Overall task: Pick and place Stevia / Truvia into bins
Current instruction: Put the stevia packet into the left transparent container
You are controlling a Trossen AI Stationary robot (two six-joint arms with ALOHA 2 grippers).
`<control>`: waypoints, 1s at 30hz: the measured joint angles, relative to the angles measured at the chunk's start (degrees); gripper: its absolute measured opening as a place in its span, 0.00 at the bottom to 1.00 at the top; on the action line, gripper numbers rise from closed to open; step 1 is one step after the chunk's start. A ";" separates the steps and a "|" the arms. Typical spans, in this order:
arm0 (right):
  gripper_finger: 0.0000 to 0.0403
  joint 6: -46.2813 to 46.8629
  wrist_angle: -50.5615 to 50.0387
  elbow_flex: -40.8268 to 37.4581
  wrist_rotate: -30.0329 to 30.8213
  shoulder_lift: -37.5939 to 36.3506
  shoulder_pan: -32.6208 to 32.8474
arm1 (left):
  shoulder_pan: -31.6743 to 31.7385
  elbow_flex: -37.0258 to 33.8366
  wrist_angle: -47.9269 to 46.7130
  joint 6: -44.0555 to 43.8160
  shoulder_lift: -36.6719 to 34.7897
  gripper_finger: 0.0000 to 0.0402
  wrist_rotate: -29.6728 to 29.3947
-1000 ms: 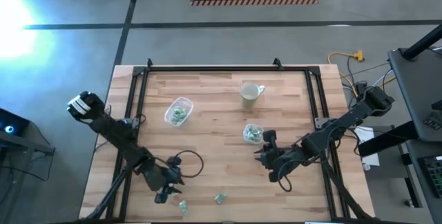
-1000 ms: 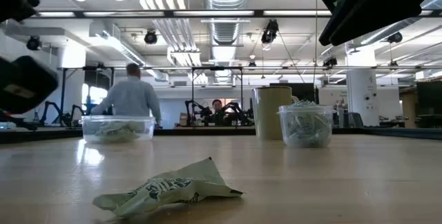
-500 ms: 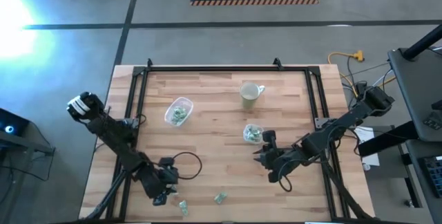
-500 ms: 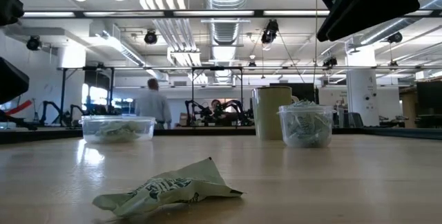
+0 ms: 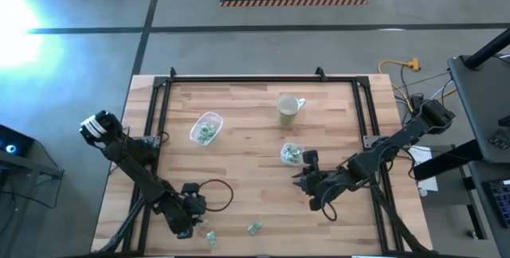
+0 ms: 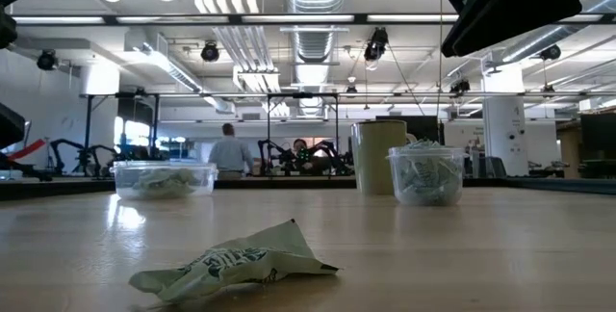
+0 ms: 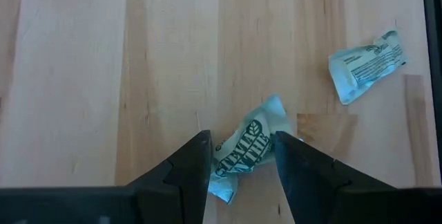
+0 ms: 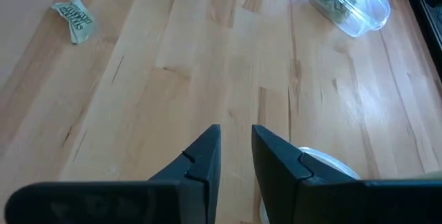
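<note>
The pick is in hand: the left end effector (image 7: 242,158), fingers wide, straddles 1 sweetener packet (image 7: 245,144) on the worktop (image 7: 103,79) and must next close, while the right end effector (image 8: 236,148), narrow and empty, waits beside the small bin (image 5: 291,154)

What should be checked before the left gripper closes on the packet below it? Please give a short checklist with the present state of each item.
1. Left gripper open: ok, fingers stand apart.
2. Packet between its fingers: ok, the crumpled packet lies in the gap in the left wrist view.
3. Second packet out of the grip: ok, it lies apart on the wood.
4. Fingers low enough to pinch: cannot tell.
5. Right gripper out of the way: ok, it waits beside the small bin, far from the left arm.
6. Wide bin free to receive: ok, nothing covers it.
</note>
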 joint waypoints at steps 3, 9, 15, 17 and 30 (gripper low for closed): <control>0.18 0.00 0.07 0.00 0.00 0.00 0.00 | 0.00 0.12 -0.09 0.09 0.64 0.36 0.01; 0.20 0.00 0.25 0.00 0.00 0.00 0.00 | 0.04 0.10 -0.49 1.77 0.43 0.28 -0.14; 0.18 0.00 0.36 0.00 0.02 0.00 0.00 | 0.04 -0.01 -0.34 4.85 0.34 0.07 -1.13; 0.17 0.00 0.36 0.00 0.02 0.02 0.00 | 0.04 -0.03 -0.16 6.59 0.06 0.02 -1.44; 0.17 0.00 1.01 0.00 0.05 0.02 -0.02 | 0.22 -0.07 -2.44 22.81 -5.99 0.03 -19.80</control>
